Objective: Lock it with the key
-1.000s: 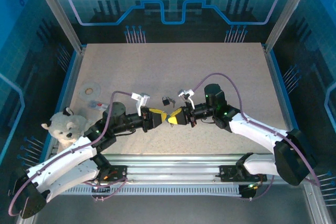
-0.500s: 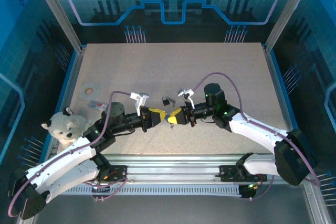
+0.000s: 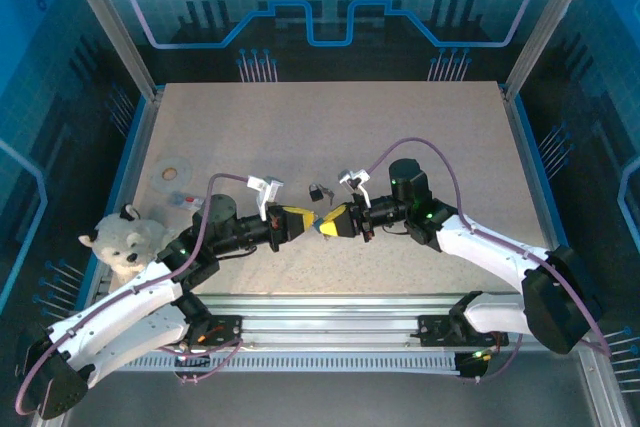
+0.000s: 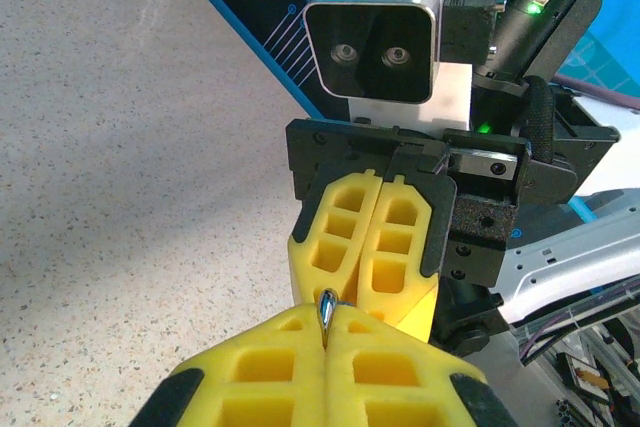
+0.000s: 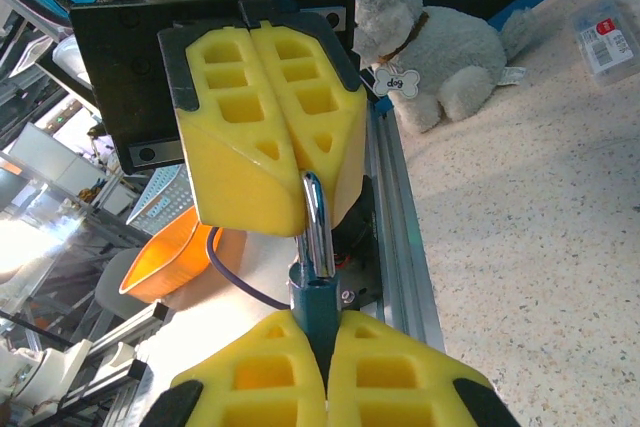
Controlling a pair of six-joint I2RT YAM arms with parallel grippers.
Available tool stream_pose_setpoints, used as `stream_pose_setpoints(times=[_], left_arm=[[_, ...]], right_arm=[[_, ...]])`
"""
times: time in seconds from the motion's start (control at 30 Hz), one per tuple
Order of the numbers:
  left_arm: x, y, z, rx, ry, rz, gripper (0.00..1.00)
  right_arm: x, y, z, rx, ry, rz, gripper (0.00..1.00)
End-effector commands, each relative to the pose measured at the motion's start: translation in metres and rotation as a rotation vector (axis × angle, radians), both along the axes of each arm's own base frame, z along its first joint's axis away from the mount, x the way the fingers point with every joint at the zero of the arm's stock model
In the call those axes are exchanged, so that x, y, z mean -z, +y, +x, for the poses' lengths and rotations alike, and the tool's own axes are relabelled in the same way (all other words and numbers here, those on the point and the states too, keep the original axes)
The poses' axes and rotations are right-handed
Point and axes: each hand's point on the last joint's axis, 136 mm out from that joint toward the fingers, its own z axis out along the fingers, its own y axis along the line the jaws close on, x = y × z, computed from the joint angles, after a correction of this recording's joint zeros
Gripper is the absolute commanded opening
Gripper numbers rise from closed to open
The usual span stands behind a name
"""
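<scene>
My left hand (image 4: 325,332) was closed tight, its yellow foam pads pinching the silver shackle of the small teal padlock. Facing it, my right hand (image 5: 325,352) was just as firmly closed, on the teal body itself. The bare shackle bridged the short gap between the two hands, and both gripped the one padlock above the speckled beige counter (image 3: 400,127). The small dark padlock (image 3: 316,191) lay on the counter just beyond where the hands met, touching neither; I could not tell from above how its shackle stood or which way its keyhole faced. I judged this to be work on the teal padlock with both hands, with the locking itself not yet begun. For the next move, one hand would have to let go. I would keep the right on the body and release the left, so the shackle came free. Then the left could take up the key and line its blade up with the keyhole.
</scene>
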Motion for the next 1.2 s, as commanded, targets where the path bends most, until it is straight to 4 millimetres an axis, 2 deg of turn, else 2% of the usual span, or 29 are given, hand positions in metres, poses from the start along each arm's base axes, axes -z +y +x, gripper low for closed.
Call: stream_pose_setpoints(times=[0.0,0.33,0.7,1.17], left_arm=[[-0.019,-0.004,-0.011,0.067,-0.08,-0.06,0.0],[-0.036,-0.008,-0.033,0.177,-0.146,-0.15,0.0],[-0.025,-0.014,-0.034,0.212,-0.114,-0.134,0.0],[-0.024,-0.021,-0.044,0.274,-0.12,-0.144,0.0]], right_arm=[[-0.015,0.004,-0.002,-0.018,-0.049,0.027,0.0],[-0.024,-0.001,-0.004,-0.028,-0.072,0.051,0.0],[-0.036,-0.003,-0.003,-0.038,-0.072,0.081,0.0],[-0.061,-0.011,0.005,-0.049,-0.068,0.153,0.0]])
